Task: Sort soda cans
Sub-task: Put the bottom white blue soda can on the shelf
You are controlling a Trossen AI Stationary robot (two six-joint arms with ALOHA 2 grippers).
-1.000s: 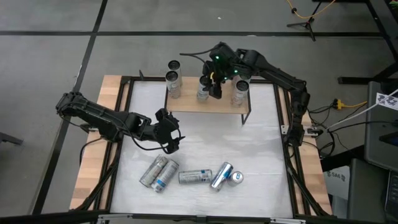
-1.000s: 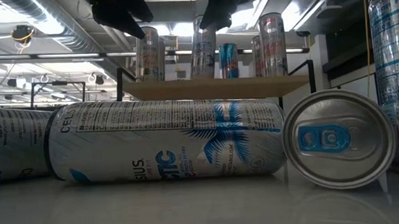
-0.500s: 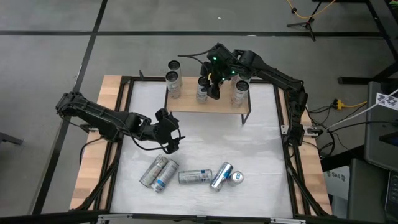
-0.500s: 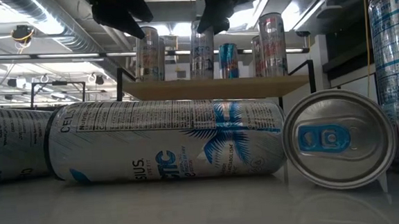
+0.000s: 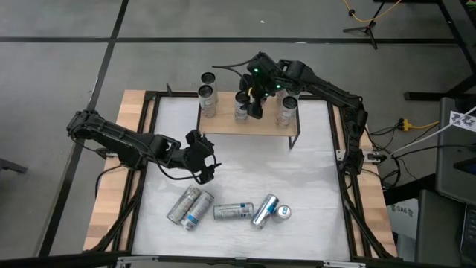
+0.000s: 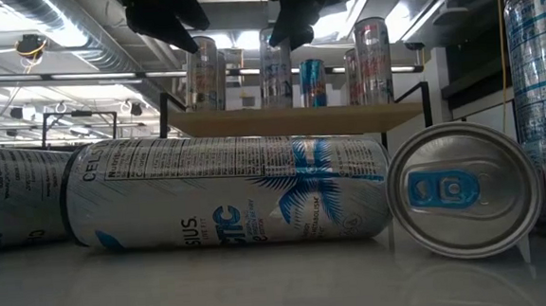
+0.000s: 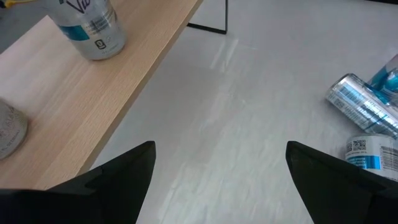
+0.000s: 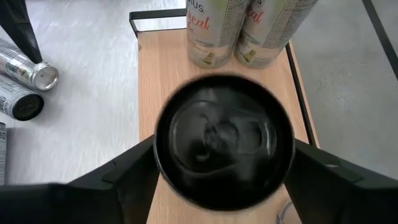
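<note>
My right gripper hangs over the wooden shelf at the far side of the table, directly above an upright dark-topped can. Its fingers stand spread on either side of that can's top, and I cannot tell whether they touch its sides. Two more cans stand upright together on the shelf to the left of it, and another can stands on the shelf towards its right end.

My left gripper hovers above the bare middle of the table, in front of the shelf. Its fingers are spread wide with nothing between them.

The rest of the cans are at the near side of the table. A pair lies side by side. Next to them lies a blue-labelled can, then a slanted one, then one standing upright.

In the low view the blue-labelled can lies broadside, with the end of another can facing the camera beside it.
</note>
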